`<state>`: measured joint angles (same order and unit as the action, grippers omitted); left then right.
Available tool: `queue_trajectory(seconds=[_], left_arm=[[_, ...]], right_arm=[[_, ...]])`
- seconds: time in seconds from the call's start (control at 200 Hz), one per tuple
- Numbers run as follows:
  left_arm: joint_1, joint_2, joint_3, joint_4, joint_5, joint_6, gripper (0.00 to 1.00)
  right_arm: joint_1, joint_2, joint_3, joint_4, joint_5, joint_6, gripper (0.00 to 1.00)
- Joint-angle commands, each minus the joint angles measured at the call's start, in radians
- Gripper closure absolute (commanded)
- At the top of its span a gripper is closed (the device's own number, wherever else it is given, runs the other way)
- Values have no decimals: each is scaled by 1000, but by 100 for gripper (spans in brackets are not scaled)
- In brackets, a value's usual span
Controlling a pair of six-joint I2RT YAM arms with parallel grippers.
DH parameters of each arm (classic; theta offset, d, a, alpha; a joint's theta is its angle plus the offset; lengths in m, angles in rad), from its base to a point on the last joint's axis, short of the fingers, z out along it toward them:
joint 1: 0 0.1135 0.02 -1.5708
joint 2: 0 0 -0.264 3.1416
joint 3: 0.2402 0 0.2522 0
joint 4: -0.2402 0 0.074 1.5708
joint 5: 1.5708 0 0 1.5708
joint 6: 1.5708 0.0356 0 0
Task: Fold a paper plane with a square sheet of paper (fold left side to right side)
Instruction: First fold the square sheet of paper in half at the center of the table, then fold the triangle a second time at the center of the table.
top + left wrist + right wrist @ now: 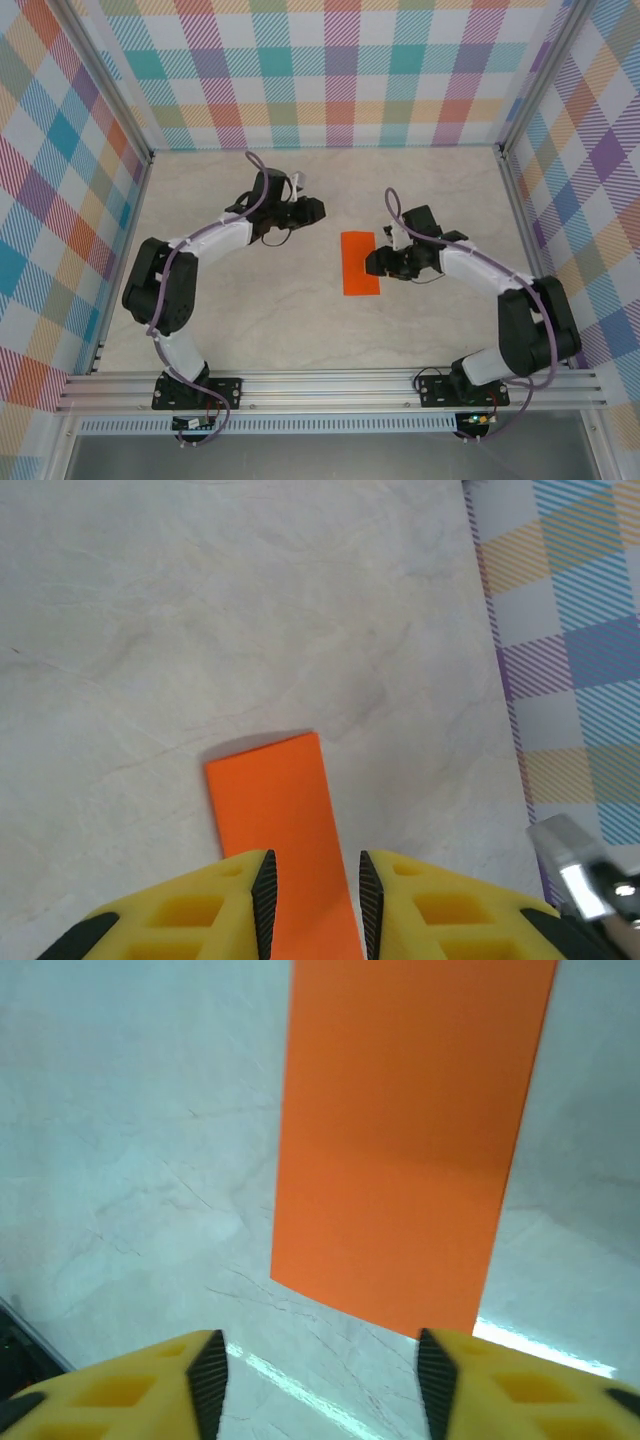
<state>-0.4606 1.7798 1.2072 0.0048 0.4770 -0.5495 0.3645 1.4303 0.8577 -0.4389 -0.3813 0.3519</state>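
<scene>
The orange sheet of paper (360,263) lies flat on the marble table as a narrow rectangle, half a square wide. A paper plane is out of view. My left gripper (318,210) hovers up and to the left of the sheet, apart from it. In the left wrist view its jaws (313,890) stand a little apart, and the paper (275,810) shows on the table beyond them. My right gripper (375,263) sits at the sheet's right edge. Its jaws (320,1380) are half open with nothing between them, the paper (410,1140) just ahead.
Plaid walls (330,70) close in the back and both sides of the table (250,310). An aluminium rail (330,385) runs along the near edge by the arm bases. The right wall (570,630) shows in the left wrist view.
</scene>
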Motion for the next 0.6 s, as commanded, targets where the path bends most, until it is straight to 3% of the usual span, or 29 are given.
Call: queue_trajectory(seconds=[0.0, 0.165, 0.3, 0.595], left_arm=[[-77, 57, -39, 35, 2, -42, 70], [-117, 210, 102, 30, -1, -70, 71], [-126, 308, 210, -13, -11, -59, 71], [-128, 383, 277, -76, -60, -40, 72]], right_arm=[[-22, -58, 1, -34, 92, 4, 37], [-21, -139, -28, -40, 99, 70, 13], [-21, -175, -72, -58, 125, 92, 0], [-21, -166, -114, -43, 103, 110, 0]])
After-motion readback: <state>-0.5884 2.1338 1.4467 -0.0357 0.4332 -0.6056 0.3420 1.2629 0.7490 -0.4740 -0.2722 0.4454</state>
